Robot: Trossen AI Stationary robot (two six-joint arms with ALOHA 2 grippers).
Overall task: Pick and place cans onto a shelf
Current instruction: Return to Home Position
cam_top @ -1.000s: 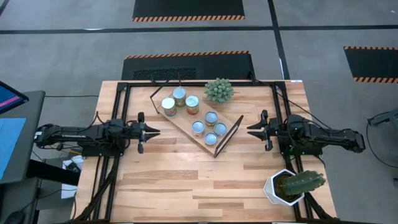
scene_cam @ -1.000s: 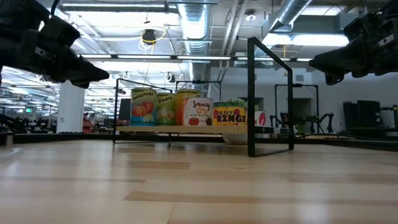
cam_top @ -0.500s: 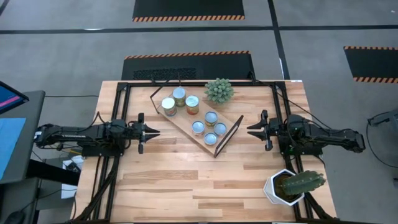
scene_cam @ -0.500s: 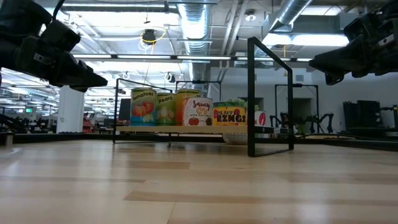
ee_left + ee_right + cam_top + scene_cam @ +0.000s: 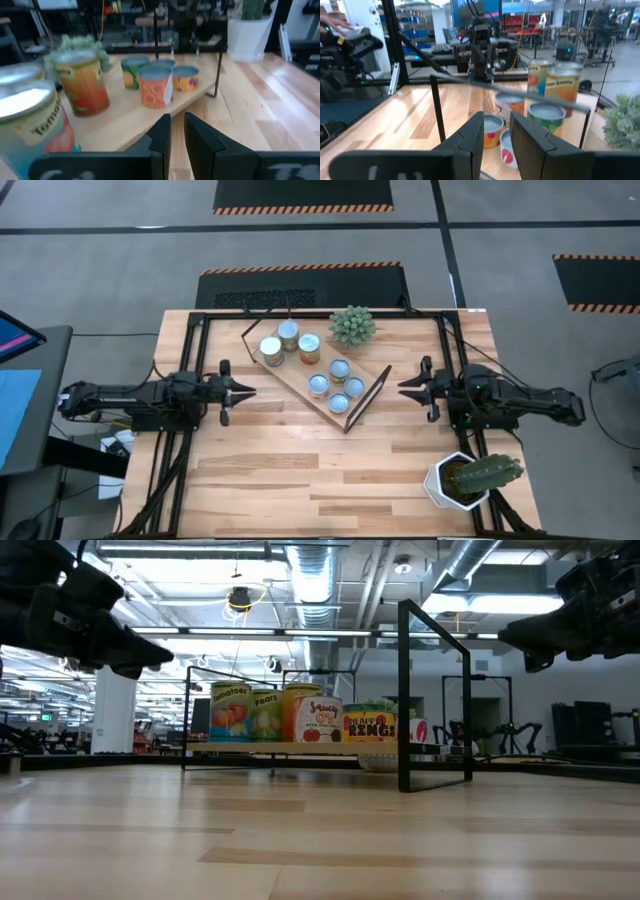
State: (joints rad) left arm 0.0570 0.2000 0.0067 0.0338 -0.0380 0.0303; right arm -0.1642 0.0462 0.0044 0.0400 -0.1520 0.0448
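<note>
Your seven cans (image 5: 312,363) all stand on the shelf (image 5: 292,378), toward twelve o'clock of the table's middle. Expect rigid, slick, fairly heavy cylinders; grip mid-wall across the label. The left gripper (image 5: 247,392) and right gripper (image 5: 404,390) both hover empty, fingers narrowly apart.

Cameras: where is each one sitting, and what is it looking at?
High view: above the table, looking straight down on the shelf, both arms showing.
Low view: at tabletop height, looking across at the cans; both arms hang at the top corners.
Left wrist view: on the left arm, facing the cans past the left pincer.
Right wrist view: on the right arm, facing them past the right pincer.
All four share the cans.
</note>
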